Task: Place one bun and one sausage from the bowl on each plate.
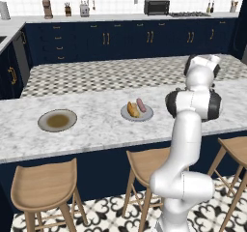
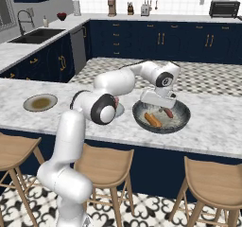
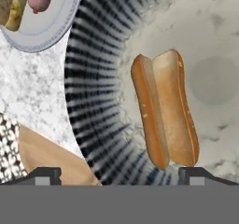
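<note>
Gripper (image 3: 119,174) hangs spread wide over the bowl (image 3: 93,101), empty. One bun (image 3: 164,108) lies inside. Risk: the fingers descend off-centre, strike the bowl's sloped wall and nudge the bun aside.

We see a golden-orange bun (image 3: 164,111) split along its length, paler on the cut faces, lying in the bowl (image 3: 93,78), whose wall is dark grey with fine pale streaks and whose inside is pale and speckled. A pinkish-red sausage (image 2: 168,112) lies in it too. The worktop (image 1: 96,129) is white marble veined with grey. 2 plates: a light grey plate (image 1: 144,116) with an orange bun and a pink sausage, and a grey-rimmed plate (image 1: 44,124) with a brownish-olive centre. The stools (image 1: 43,182) are light wood, the cabinets (image 1: 120,42) navy.
</note>
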Tool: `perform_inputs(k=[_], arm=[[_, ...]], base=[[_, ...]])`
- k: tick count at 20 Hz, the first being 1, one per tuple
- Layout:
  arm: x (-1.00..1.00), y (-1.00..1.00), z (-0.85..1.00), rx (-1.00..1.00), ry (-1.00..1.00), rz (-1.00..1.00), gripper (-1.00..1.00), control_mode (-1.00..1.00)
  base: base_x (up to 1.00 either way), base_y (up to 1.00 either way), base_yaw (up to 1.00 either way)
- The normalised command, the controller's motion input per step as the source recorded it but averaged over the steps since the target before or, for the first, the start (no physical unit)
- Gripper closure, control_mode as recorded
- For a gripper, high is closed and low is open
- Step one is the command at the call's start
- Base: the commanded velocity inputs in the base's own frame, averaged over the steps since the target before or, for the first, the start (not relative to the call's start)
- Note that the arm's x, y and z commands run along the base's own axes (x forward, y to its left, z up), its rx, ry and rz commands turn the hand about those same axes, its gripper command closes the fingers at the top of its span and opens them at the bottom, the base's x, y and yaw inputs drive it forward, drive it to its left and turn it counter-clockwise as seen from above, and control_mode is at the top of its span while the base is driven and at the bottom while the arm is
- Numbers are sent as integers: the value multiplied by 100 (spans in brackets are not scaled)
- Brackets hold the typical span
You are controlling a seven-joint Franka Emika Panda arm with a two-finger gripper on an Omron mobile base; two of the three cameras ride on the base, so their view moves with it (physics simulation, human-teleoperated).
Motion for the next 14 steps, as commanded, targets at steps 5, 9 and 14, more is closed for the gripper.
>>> perform_inputs(k=[5, 9, 14], arm=[[3, 1, -17, -12, 3, 0, -100, -100], [0, 5, -52, -6, 6, 0, -100, -100], [7, 1, -35, -5, 0, 3, -100, -100]], base=[[0, 0, 0], [0, 0, 0], [0, 0, 0]])
